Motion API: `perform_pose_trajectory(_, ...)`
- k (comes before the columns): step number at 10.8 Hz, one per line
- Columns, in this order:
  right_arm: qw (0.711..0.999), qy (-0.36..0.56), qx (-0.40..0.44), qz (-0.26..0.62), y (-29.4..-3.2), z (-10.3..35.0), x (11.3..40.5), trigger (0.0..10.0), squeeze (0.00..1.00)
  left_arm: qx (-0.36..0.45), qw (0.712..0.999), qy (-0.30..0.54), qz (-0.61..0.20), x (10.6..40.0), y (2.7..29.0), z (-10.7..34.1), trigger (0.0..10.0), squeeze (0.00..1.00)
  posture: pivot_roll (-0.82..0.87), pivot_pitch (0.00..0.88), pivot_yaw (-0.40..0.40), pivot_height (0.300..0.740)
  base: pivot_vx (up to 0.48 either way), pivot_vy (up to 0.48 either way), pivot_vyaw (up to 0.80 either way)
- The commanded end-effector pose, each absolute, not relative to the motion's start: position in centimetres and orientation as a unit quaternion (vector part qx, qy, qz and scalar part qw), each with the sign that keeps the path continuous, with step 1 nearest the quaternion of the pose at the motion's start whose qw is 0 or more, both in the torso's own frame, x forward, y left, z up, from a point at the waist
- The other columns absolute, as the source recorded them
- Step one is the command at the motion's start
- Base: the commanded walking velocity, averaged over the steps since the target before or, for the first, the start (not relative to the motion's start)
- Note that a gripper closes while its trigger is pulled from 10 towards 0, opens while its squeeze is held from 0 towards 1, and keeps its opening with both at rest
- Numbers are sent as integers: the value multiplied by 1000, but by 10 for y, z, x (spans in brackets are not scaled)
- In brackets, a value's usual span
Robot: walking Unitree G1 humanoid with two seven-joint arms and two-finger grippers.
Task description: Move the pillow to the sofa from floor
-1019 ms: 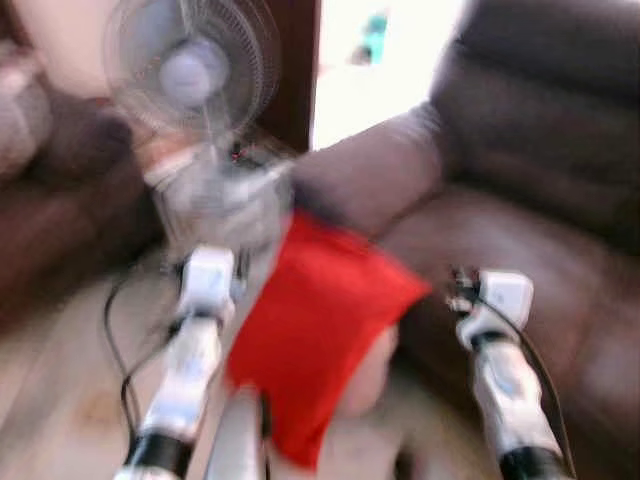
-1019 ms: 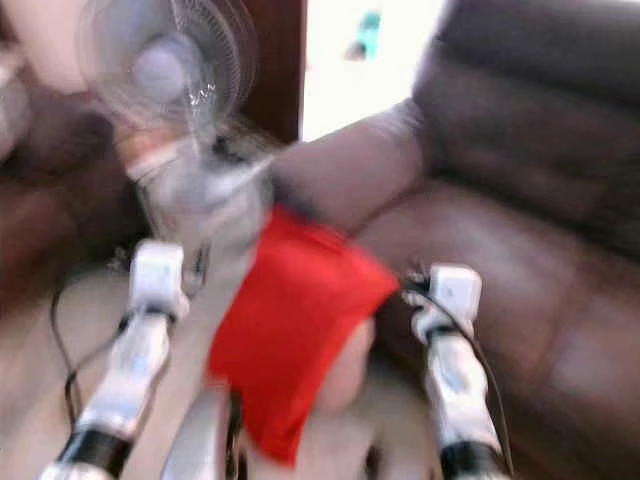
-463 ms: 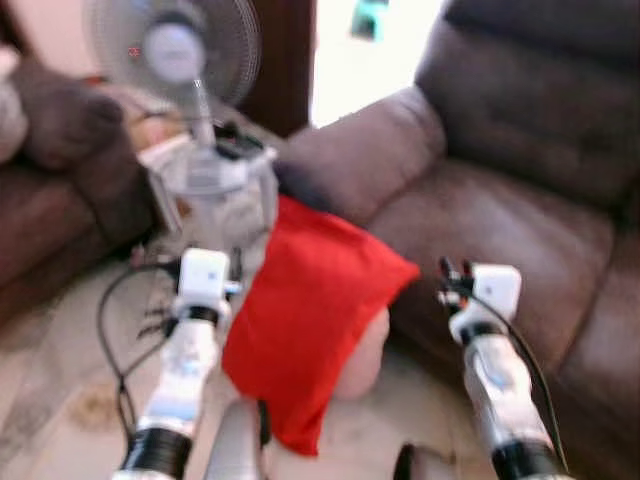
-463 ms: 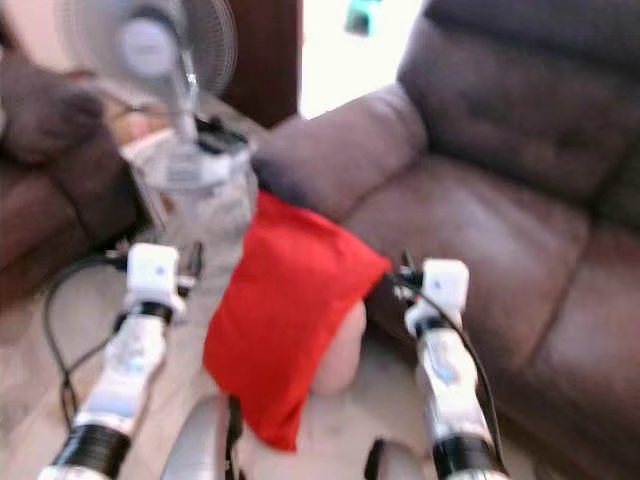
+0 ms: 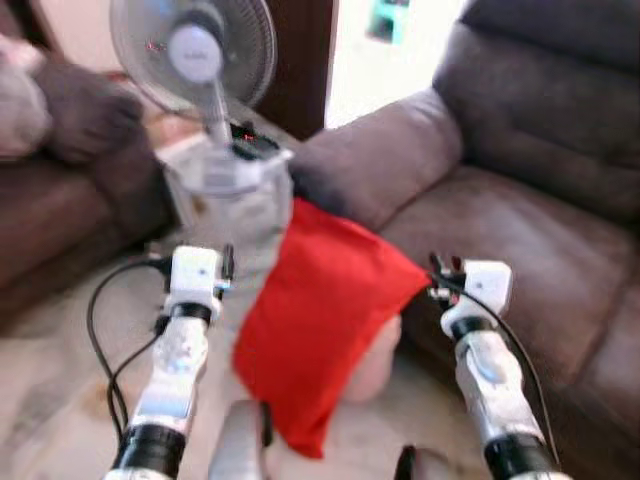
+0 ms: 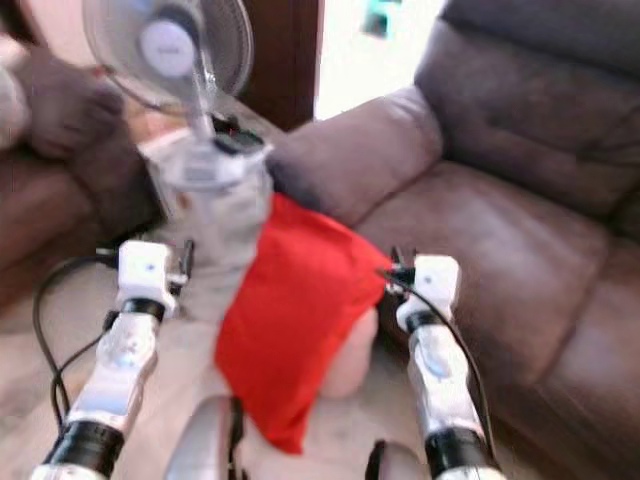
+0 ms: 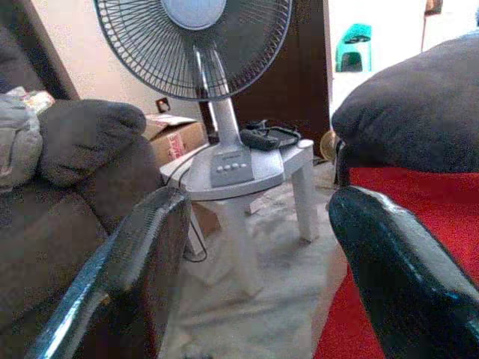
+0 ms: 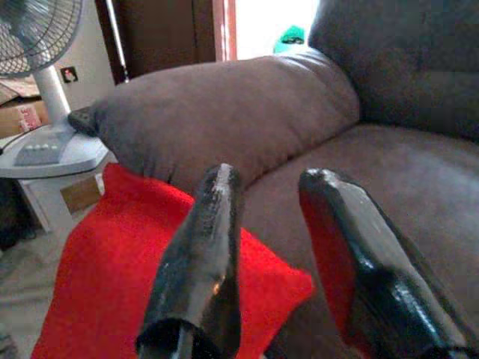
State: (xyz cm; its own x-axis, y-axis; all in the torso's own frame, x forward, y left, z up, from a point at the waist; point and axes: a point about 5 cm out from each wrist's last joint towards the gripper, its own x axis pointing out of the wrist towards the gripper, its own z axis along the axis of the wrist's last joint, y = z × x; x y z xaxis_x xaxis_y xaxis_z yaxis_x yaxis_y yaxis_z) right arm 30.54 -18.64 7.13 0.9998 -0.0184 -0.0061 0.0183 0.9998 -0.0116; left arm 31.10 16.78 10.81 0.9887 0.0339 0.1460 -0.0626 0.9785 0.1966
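A red pillow (image 5: pixel 320 320) stands on the floor, leaning against the front of the brown sofa (image 5: pixel 530 220). A pale rounded thing (image 5: pixel 375 365) pokes out from under it. Both arms are held out forward on either side of the pillow. My left gripper (image 7: pixel 258 202) is open to the pillow's left, its fingers wide apart with nothing between them. My right gripper (image 8: pixel 271 179) is open too, just off the pillow's upper right corner (image 8: pixel 292 288) and in front of the sofa's armrest (image 8: pixel 224 112).
A standing fan (image 5: pixel 195 50) sits on a white stool (image 5: pixel 230 190) behind the pillow. A black cable (image 5: pixel 105 330) loops over the floor on the left. A second dark sofa (image 5: pixel 60 200) stands far left. A bright doorway (image 5: pixel 385 50) lies beyond.
The whole picture has shifted and sharpened, so the camera moved. Both arms have moved up a little beside the pillow, which stays where it was.
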Motion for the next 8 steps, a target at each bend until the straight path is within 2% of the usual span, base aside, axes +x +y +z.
perform_pose_trajectory(1,1000,10,-2,-22,-194,68,302,10000,0,98,993,-71,14,312,161,109,10000,0,45,0,-48,589,0,0,0)
perform_pose_trajectory(4,1000,6,-18,-11,-192,69,303,10000,0,97,993,-71,15,313,162,110,10000,0,46,0,-47,589,0,0,0)
perform_pose_trajectory(5,1000,5,-23,-6,-190,69,303,10000,0,97,993,-71,15,314,161,110,10000,0,47,0,-46,589,0,0,800)
perform_pose_trajectory(7,1000,7,6,-17,-192,68,303,10000,0,97,993,-71,15,314,162,110,10000,0,48,0,-46,589,0,0,0)
perform_pose_trajectory(8,1000,7,1,-17,-193,69,303,10000,0,98,993,-70,15,315,162,110,10000,0,47,0,-45,589,244,0,0)
